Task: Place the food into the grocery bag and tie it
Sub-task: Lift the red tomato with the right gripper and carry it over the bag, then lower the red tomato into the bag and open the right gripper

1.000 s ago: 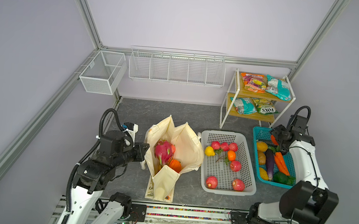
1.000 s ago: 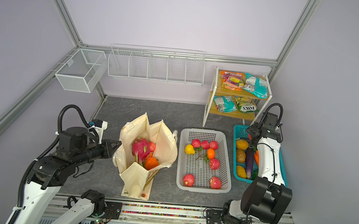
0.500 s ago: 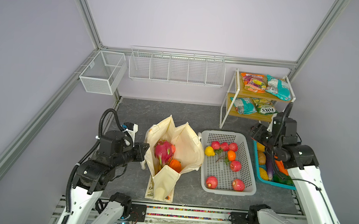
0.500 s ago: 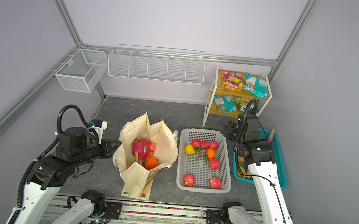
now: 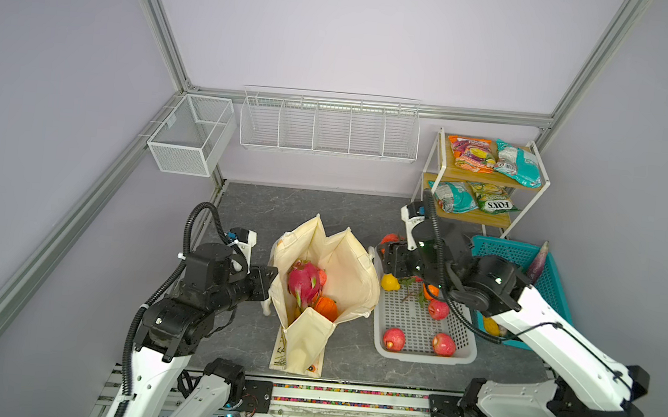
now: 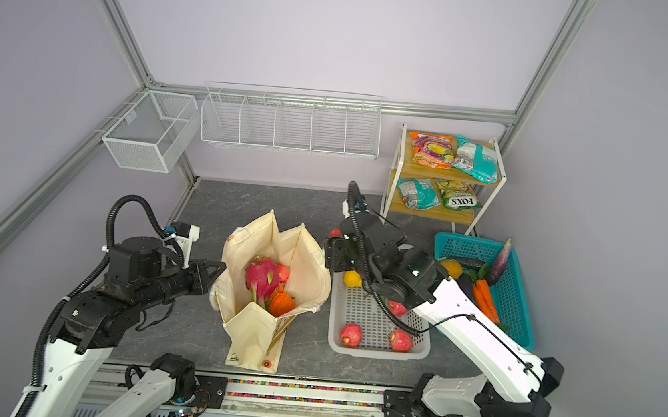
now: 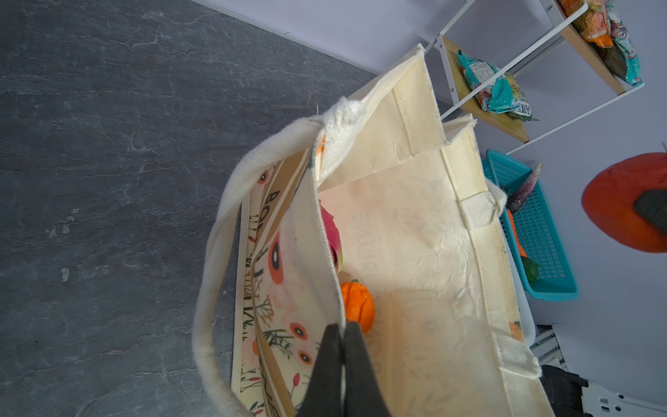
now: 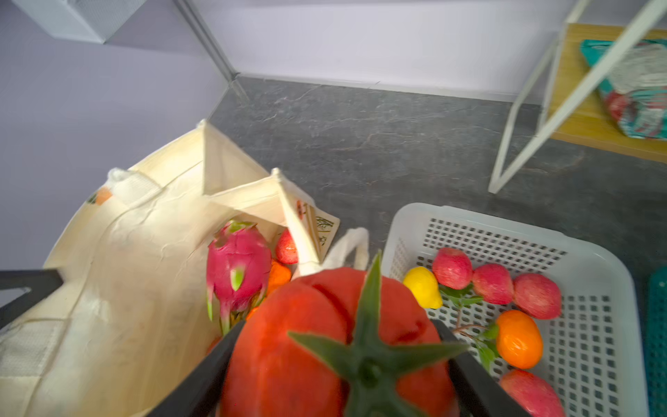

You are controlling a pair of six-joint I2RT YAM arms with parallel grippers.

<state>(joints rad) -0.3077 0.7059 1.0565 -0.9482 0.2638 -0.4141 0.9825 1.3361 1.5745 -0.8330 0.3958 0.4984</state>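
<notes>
The cream grocery bag (image 5: 350, 261) (image 6: 307, 253) stands open left of centre. Inside lie a pink dragon fruit (image 5: 304, 278) (image 8: 238, 263), an orange fruit (image 5: 325, 307) and a red apple (image 8: 287, 249). My left gripper (image 5: 272, 272) (image 7: 343, 332) is shut on the bag's left rim and holds that side out. My right gripper (image 5: 388, 254) (image 8: 341, 325) is shut on a red tomato (image 8: 306, 343) (image 5: 388, 238) with a green stem. It hangs over the far left corner of the white basket, just right of the bag's mouth.
The white perforated basket (image 5: 422, 356) holds red apples, a lemon and an orange. Behind my right arm sits the teal basket (image 5: 554, 289) with carrots and an eggplant. A small shelf (image 5: 441, 165) at the back right carries snack packets (image 5: 471, 154). Wire racks hang on the walls.
My right arm has swung left from the teal basket, across the white basket, to the bag's right edge with the tomato in its grip. The left arm has not moved.
</notes>
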